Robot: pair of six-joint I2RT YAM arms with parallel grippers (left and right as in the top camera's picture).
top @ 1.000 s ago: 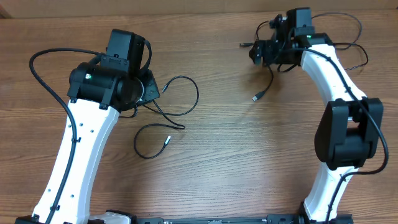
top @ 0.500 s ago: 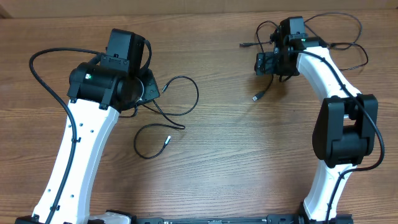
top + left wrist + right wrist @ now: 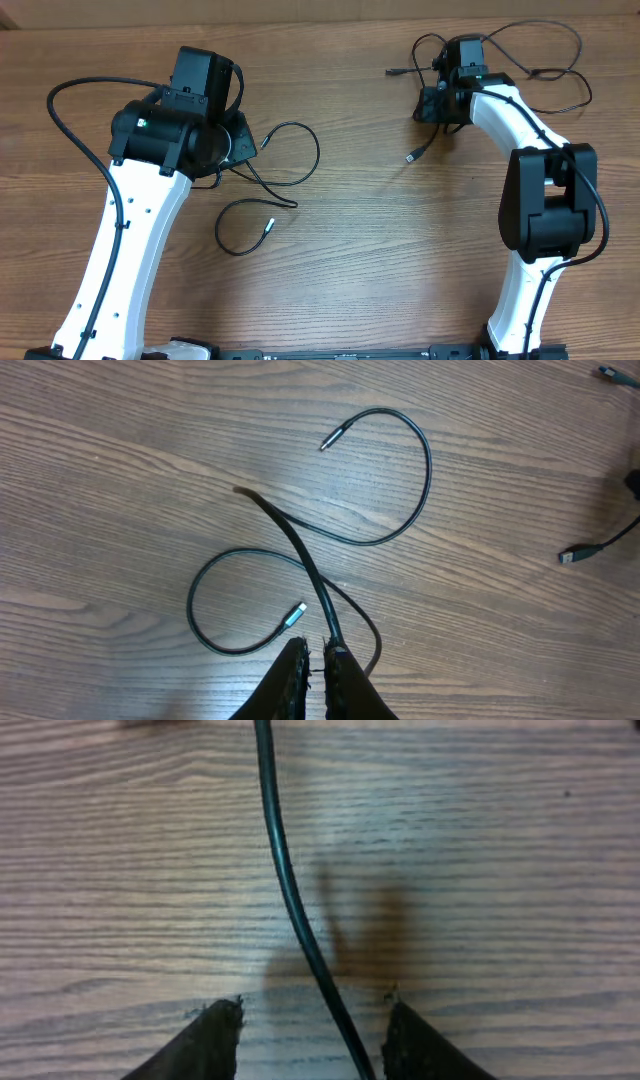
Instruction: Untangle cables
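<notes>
Bench [image 3: 380,270]: bare wood grain, both arms rising from the near edge.
- Left arm [image 3: 130,250] leans away and inward. Its thick arm cable [image 3: 52,115] bows out on the outer side, well apart from the thin cords.
- Right arm [image 3: 545,205] folds at the elbow, with the wrist far right.

Left cable [image 3: 428,460]: on the bench just inside the left arm, at mid depth.
- It lies in two open loops, one nearer and one farther.
- Its metal plug ends [image 3: 293,617] lie free on the wood.
- Left hand [image 3: 317,652] is pinched tight on this cord. A straight stretch runs out from the fingertips across the loops.

Right cable [image 3: 287,885]: far right.
- Long loose loops trail beyond the right wrist toward the far edge.
- Its plug ends [image 3: 412,157] lie inward of the wrist, apart from each other.
- Right hand [image 3: 312,1015] straddles the cord with jaws apart, wood showing on both sides of it.

Hard to make out:
- From overhead the left hand sits under its wrist housing, and the right hand's fingers merge with dark wrist parts.
- The right wrist view is blurred, and the fingertips show just above the bottom edge.
- I cannot tell whether the right cable's loops cross beyond the wrist.

Change from a second ago:
- The right arm has swung slightly inward, wrist and elbow both.
- The left arm, the left cable and the right cable's plug ends lie where they were.
</notes>
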